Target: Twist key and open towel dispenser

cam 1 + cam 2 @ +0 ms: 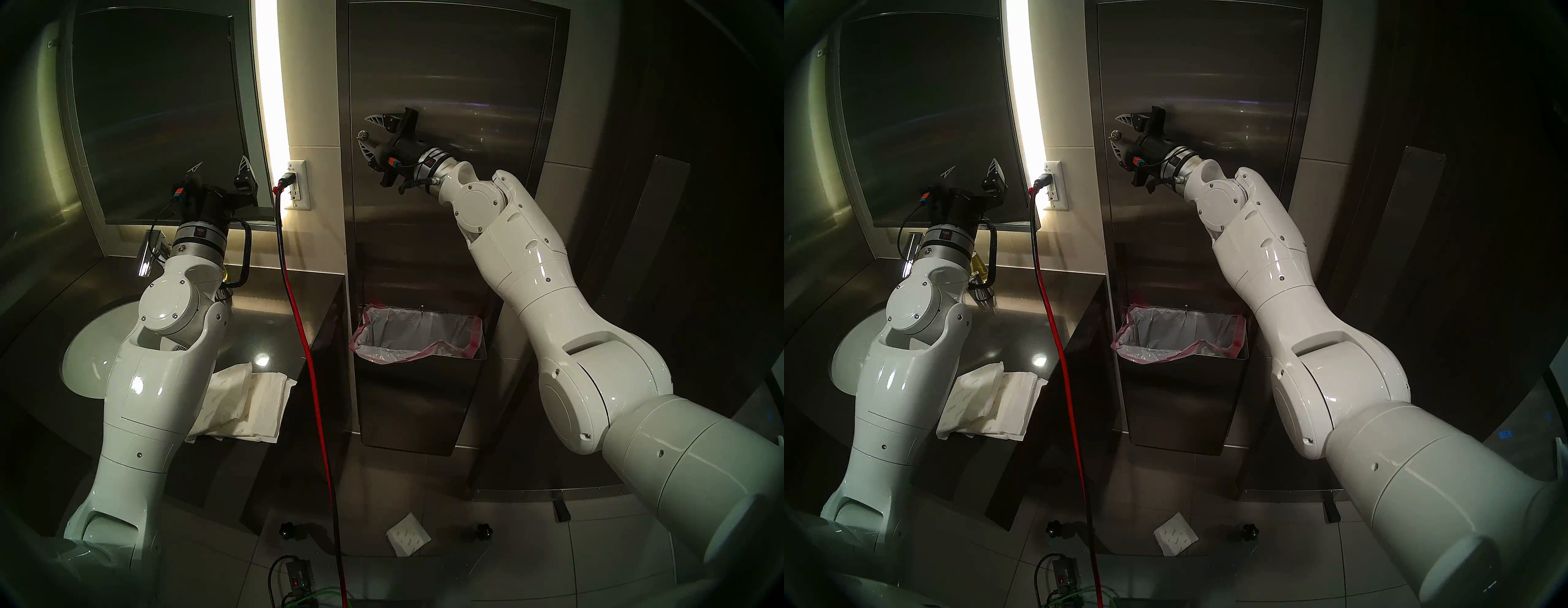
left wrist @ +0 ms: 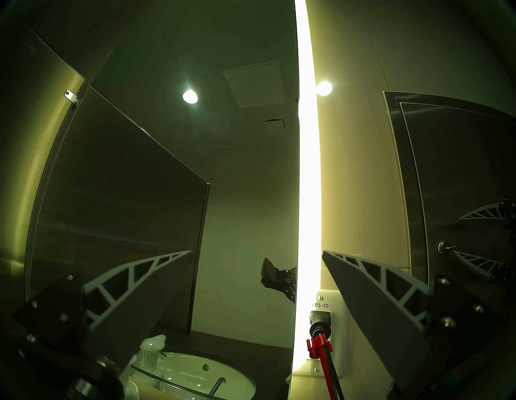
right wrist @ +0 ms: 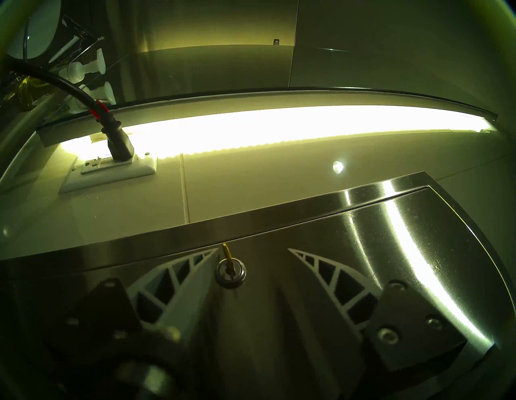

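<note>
meanwhile, from the head views, the right gripper (image 1: 368, 132) reaches the towel dispenser (image 1: 458, 204), its jaws parted either side of the key (image 1: 362, 135), holding nothing; the door looks shut, so the twist and the opening both remain. the left gripper (image 1: 220, 167) hangs wide open and empty before the mirror (image 1: 161, 106), well apart. left wrist view: the key (image 2: 449, 247) juts near the door's left edge. right wrist view: the key (image 3: 226, 258) stands between the fingers, ungripped, bare steel around it.
</note>
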`<action>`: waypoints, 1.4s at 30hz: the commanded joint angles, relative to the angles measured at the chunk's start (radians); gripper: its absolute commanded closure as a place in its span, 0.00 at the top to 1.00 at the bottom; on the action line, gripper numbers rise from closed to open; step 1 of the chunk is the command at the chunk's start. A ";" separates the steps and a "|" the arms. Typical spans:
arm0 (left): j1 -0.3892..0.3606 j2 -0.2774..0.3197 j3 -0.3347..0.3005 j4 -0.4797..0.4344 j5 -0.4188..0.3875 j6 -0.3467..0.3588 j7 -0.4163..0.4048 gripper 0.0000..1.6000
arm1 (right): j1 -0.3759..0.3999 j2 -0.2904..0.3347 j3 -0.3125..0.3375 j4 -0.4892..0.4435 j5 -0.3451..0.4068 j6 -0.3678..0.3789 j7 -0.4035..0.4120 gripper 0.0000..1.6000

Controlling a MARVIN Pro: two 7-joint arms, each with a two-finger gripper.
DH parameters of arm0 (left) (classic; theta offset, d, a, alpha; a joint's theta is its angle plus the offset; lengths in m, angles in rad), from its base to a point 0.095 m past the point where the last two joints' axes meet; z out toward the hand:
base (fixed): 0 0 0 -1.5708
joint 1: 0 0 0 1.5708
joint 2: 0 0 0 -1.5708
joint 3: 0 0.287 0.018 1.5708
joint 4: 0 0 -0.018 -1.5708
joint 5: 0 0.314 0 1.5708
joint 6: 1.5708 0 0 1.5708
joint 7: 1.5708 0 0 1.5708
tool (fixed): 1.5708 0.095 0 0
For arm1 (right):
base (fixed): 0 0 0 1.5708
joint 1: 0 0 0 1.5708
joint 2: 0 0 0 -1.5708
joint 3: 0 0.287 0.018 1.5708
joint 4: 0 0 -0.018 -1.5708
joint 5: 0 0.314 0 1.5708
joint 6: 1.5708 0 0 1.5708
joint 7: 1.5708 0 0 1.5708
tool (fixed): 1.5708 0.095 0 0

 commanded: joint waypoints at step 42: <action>-0.013 0.001 -0.001 -0.008 0.000 -0.002 -0.001 1.00 | 0.114 -0.164 0.182 0.220 0.119 0.055 -0.146 0.00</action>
